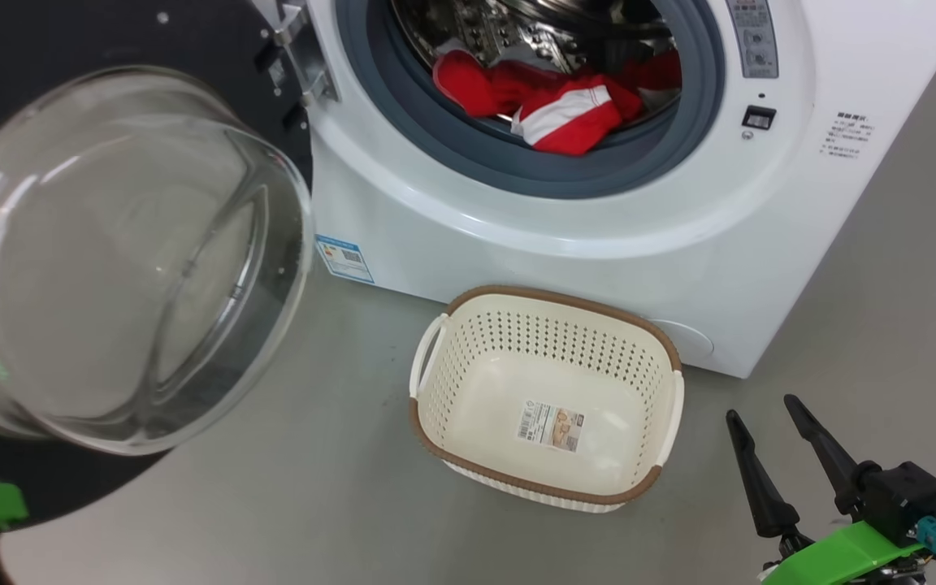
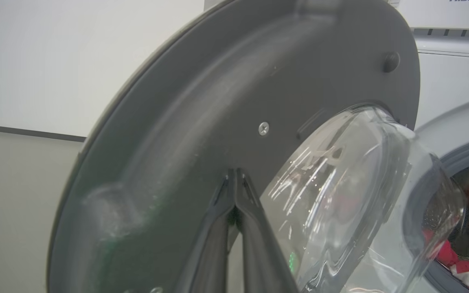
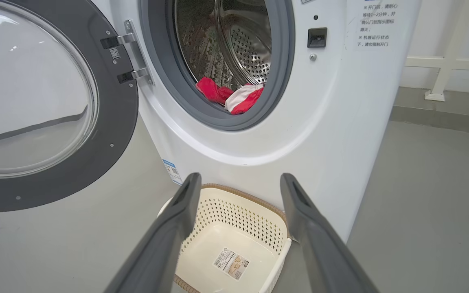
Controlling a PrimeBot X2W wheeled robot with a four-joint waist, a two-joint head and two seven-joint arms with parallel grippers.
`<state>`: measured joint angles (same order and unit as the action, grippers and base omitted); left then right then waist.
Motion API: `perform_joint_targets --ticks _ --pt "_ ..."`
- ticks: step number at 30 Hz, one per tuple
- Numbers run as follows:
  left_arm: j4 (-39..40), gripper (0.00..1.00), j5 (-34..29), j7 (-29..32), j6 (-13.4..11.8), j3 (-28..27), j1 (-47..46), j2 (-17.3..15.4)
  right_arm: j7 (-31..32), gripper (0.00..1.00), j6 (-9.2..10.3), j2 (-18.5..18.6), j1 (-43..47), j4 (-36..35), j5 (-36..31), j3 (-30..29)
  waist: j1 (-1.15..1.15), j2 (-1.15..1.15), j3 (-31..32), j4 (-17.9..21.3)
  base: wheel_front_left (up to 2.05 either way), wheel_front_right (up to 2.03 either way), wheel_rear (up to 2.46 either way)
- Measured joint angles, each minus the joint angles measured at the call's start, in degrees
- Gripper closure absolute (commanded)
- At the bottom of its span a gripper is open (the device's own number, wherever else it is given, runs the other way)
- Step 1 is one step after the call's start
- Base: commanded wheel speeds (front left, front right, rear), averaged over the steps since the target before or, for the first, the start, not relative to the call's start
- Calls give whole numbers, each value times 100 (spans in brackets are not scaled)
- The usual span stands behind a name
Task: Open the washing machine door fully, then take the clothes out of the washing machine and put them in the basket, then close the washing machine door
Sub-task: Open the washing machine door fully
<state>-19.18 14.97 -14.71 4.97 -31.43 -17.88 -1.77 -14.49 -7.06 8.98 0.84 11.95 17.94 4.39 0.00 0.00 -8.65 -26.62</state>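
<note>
Head view is showing the clothes (image 1: 565, 110) lying as a red-and-white heap at the bottom front of the drum (image 1: 533, 32), spilling onto the grey gasket (image 1: 435, 138) of the washing machine (image 1: 598, 244). The heap is running crosswise along the lower lip of the opening, with its white-striped fold sitting nearest the front. Directly below that opening, the basket (image 1: 559, 297) is standing on the floor (image 1: 314, 487) just beside the machine's front panel, carrying nothing but its paper label. The washing machine door (image 1: 110, 260) is hanging wide open on the robot's left, its glass bowl bulging toward the camera.

The right gripper (image 1: 760, 406) is hovering low, to the right of the basket, with its two fingers spread wide and nothing between them. Seen along those fingers in the right wrist view, the clothes are sitting almost on the line between them, ahead and higher up, with the basket underneath. The left gripper (image 2: 234, 173) is over at the door, fingers pressed together on nothing, tips at the grey inner face beside the glass; whether they are touching it I cannot tell.

Judging from this, the right arm is the nearer and freer one, and its reach is looking like a climb forward over the basket into the opening, closing across the heap's short way.
</note>
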Motion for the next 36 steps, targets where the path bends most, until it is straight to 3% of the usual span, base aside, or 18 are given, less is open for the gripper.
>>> perform_joint_targets --ticks 13,23,30,36 --pt "-1120 100 -254 -2 212 -846 -895 -414 -14 0 0 126 -225 -57 -38 13 0 0 -339 213 0 0 0" --pt "-1279 100 -437 -2 222 -1038 -1063 -469 -14 0 0 122 -251 -42 -40 12 0 0 -304 281 0 0 0" --pt "-937 84 -374 -1 222 -733 -890 -401 -14 0 0 66 -248 1 -40 18 0 0 -77 284 0 0 0" --pt "-516 59 -263 -1 222 -453 -375 -212 -14 0 0 -13 -221 3 -40 16 0 0 113 285 0 0 0"
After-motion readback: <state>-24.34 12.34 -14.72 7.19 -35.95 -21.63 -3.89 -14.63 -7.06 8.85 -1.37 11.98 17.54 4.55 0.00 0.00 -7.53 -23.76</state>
